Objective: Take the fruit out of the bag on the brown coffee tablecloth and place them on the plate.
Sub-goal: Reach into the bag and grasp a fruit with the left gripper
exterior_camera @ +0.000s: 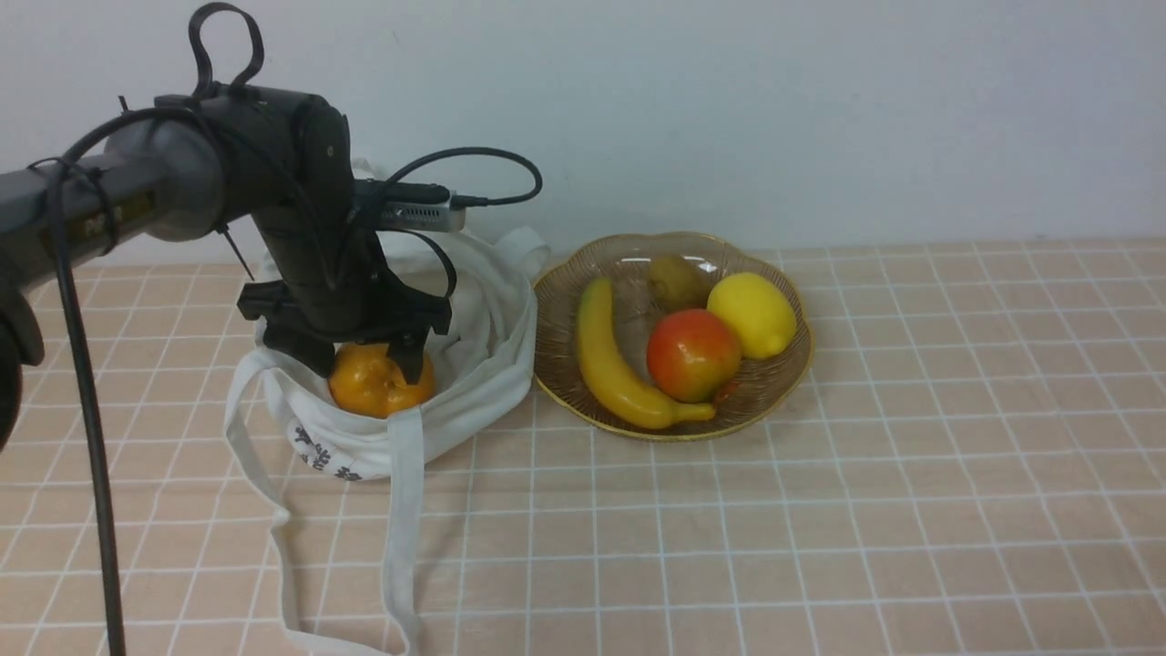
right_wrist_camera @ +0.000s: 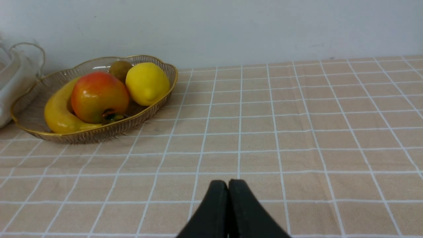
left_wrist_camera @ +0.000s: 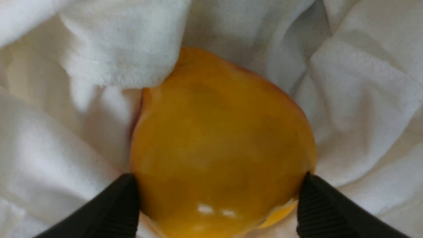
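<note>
At left, the left pincer point(exterior_camera: 364, 364) reaches into the bag point(exterior_camera: 483, 364), its jaws wide and astride the fruit point(exterior_camera: 378, 390). The fingertips point(left_wrist_camera: 115, 211) meet its flanks, but we cannot tell whether they grip. The fruit lies inside the bag on the tablecloth point(exterior_camera: 820, 528). Just beside the bag, the plate point(exterior_camera: 557, 319) carries a banana point(exterior_camera: 610, 374), an apple point(exterior_camera: 692, 355) and a lemon point(exterior_camera: 751, 314). At right, the right pincer point(right_wrist_camera: 228, 186) is closed and empty.
</note>
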Robot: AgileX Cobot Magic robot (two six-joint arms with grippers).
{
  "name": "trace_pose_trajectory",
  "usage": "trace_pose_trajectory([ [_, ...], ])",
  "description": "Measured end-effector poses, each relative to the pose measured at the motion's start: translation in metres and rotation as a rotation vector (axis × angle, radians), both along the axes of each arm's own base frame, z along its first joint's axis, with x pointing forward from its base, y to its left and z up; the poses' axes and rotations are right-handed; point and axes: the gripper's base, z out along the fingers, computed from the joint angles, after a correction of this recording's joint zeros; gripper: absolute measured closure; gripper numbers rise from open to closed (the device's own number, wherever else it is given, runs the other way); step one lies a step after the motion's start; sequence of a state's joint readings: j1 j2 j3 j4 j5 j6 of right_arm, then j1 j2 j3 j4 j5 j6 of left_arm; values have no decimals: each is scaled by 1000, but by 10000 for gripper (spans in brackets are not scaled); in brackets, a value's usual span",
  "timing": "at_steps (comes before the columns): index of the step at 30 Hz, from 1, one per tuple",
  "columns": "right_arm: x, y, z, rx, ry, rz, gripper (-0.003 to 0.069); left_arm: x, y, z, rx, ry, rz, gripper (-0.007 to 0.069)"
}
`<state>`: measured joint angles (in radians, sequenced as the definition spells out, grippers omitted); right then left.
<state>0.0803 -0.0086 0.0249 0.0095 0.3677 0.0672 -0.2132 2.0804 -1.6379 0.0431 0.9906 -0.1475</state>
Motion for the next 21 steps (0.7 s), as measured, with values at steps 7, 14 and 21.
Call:
trace_pose_trajectory([
  [7,0,0,0,0,0,0,673,-2,0,2,3,14,1,76],
  [14,0,0,0,0,0,0,673,-9,2,35,-7,-42,2,346],
  [21,0,0,0,0,0,0,673,-18,4,81,-23,-127,4,626],
])
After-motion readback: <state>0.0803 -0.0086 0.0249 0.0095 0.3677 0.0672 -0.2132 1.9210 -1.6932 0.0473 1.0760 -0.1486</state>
